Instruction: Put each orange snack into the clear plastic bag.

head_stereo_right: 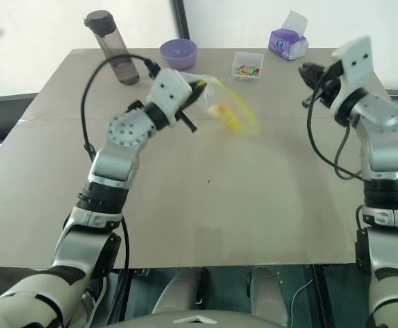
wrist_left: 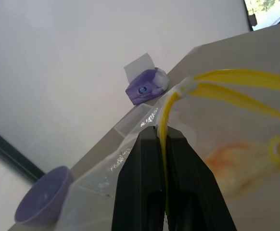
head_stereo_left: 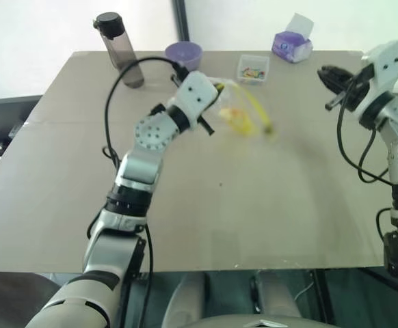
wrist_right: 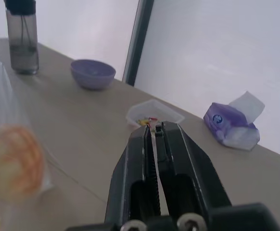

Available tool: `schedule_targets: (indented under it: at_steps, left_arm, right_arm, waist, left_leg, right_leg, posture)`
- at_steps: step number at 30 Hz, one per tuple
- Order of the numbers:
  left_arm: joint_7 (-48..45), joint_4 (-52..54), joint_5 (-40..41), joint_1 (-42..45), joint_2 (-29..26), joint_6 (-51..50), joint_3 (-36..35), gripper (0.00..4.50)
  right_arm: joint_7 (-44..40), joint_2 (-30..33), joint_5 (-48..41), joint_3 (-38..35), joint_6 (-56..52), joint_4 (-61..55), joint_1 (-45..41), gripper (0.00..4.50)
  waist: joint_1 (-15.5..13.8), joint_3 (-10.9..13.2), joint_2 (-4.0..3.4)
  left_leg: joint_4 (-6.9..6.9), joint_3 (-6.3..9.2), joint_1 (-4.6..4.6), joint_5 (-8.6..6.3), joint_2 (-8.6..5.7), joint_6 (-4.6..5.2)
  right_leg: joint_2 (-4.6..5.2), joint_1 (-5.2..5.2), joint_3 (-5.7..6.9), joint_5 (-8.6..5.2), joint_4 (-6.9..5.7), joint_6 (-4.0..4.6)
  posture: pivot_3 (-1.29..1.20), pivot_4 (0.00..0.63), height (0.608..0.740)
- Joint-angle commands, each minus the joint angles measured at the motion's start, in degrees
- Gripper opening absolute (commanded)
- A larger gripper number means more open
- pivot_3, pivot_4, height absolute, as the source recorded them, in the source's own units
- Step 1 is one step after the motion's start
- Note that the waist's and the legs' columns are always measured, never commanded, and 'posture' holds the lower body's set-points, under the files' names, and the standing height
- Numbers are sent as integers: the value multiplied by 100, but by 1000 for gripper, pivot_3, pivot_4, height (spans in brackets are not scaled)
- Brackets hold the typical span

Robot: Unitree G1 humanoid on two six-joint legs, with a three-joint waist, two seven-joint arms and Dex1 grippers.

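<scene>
We see the left hand clamped on the yellow seal strip of the bag, which hangs above the tabletop. The snack sits inside the bag. The right hand is closed and empty, raised well to the right, apart from the bag.

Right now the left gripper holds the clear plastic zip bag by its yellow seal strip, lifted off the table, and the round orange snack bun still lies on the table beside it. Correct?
Not quite. The orange snack bun is not on the table; it sits inside the clear plastic zip bag, as the left wrist view shows. The rest holds: the left gripper is shut on the yellow seal strip, with the bag lifted off the table.
</scene>
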State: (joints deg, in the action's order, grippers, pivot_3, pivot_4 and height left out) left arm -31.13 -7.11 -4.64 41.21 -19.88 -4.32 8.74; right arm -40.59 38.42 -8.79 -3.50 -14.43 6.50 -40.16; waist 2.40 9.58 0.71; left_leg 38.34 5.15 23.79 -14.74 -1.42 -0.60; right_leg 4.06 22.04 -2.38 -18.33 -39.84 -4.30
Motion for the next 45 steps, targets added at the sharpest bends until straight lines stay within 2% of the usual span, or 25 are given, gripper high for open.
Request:
schedule_targets:
  at_steps: [1, 4, 5, 8, 11, 15, 19, 21, 24, 25, 32, 40, 45]
  left_arm:
    - [-58, 613, -12, -499, 89, -33, 233, 0]
    - [-4, 900, -82, -786, 109, -179, 304, 0]
    - [3, 975, -96, -837, 109, -207, 312, 0]
    - [12, 1109, -127, -893, 105, -290, 309, 0]
    - [-3, 1265, -163, -875, 63, -372, 314, 0]
    - [-183, 1662, -241, -755, -96, -440, 390, 0]
    - [-356, 2064, -473, -658, -363, -550, 495, 0]
    - [-423, 2245, -539, -651, -450, -637, 550, 0]
    - [-460, 2380, -584, -674, -498, -735, 566, 0]
    - [-467, 2403, -607, -688, -514, -758, 566, 0]
    - [-355, 2434, -551, -715, -504, -1060, 338, 0]
    - [-345, 2255, -614, -732, -649, -575, 342, 0]
    - [-280, 2317, -620, -744, -628, -524, 293, 0]
  right_arm:
    - [-609, 376, -5, 243, -102, -642, 480, 981]
    - [-838, 431, -383, 194, -557, -1182, 606, 2146]
    - [-812, 365, -492, 191, -746, -1366, 556, 2790]
    - [-848, 251, -721, 310, -1126, -1823, 459, 3994]
    - [-862, 54, -746, 666, -1246, -2286, 277, 3994]
    - [-602, -255, 96, 1408, -514, -2425, -8, 3994]
    - [-303, -694, 351, 1526, -80, -2305, -110, 3994]
    - [-120, -895, 456, 1491, 87, -2261, -147, 3463]
    - [-2, -932, 767, 1554, 382, -2121, -215, 2261]
    - [39, -902, 901, 1579, 489, -2032, -234, 2065]
    - [-118, -848, 1041, 1559, 787, -1854, -98, 2065]
    - [-543, -529, 1182, 1681, 977, -2015, 85, 2065]
    - [-432, -497, 1519, 1709, 1085, -2034, 134, 2065]
  waist:
    - [-1, 0, 0]
    - [6, 1, -1]
    - [14, 1, -1]
    - [3, 1, -2]
    - [-4, 1, -2]
    - [-2, 1, -2]
    - [-21, 1, -1]
    - [-18, 1, -1]
    - [-16, 1, -2]
    - [-11, 1, -2]
    - [1, 1, -2]
    - [4, 1, -2]
    - [-2, 1, -2]
  left_leg:
    - [0, -2, 0, 0, 0, 0]
    - [2, -2, 3, 0, 0, 0]
    - [5, -3, 1, 0, 2, 0]
    - [7, -3, -8, 0, 6, 1]
    - [9, 1, -9, -1, 4, 2]
    - [9, 2, -6, -1, 4, 1]
    - [9, 6, -4, 0, 2, 0]
    - [9, 5, -3, 0, 1, 0]
    - [9, 6, -3, 0, 0, 0]
    - [9, 6, -4, 0, 1, 0]
    - [8, 5, -5, 0, 2, 0]
    - [8, 5, -5, 0, 2, 0]
    - [8, 4, -6, 0, 3, 1]
  right_leg:
    - [0, 0, -2, 0, 0, 0]
    - [0, 2, -3, 0, -2, 0]
    - [-1, 2, -5, 0, -5, 0]
    - [-5, -1, -7, 0, -14, 0]
    - [-4, -8, -2, 0, -9, 0]
    - [-4, -4, -1, 0, -8, 0]
    - [-2, -4, 3, 0, -5, 0]
    - [-2, -5, 3, 0, -5, 0]
    - [-2, -4, 3, 0, -5, 0]
    - [-2, -4, 3, 0, -6, 0]
    - [-4, -4, 3, 0, -6, 0]
    - [-3, -4, 3, 0, -6, 0]
    - [-4, -4, 2, 0, -6, 0]
  posture:
    - [0, 150, 740]
    - [0, 150, 740]
    - [0, 150, 740]
    - [0, 150, 740]
    - [0, 150, 740]
    - [0, 150, 740]
    - [0, 150, 740]
    - [0, 150, 740]
    - [0, 150, 740]
    - [0, 150, 740]
    - [0, 150, 740]
    - [0, 150, 740]
    - [0, 150, 740]
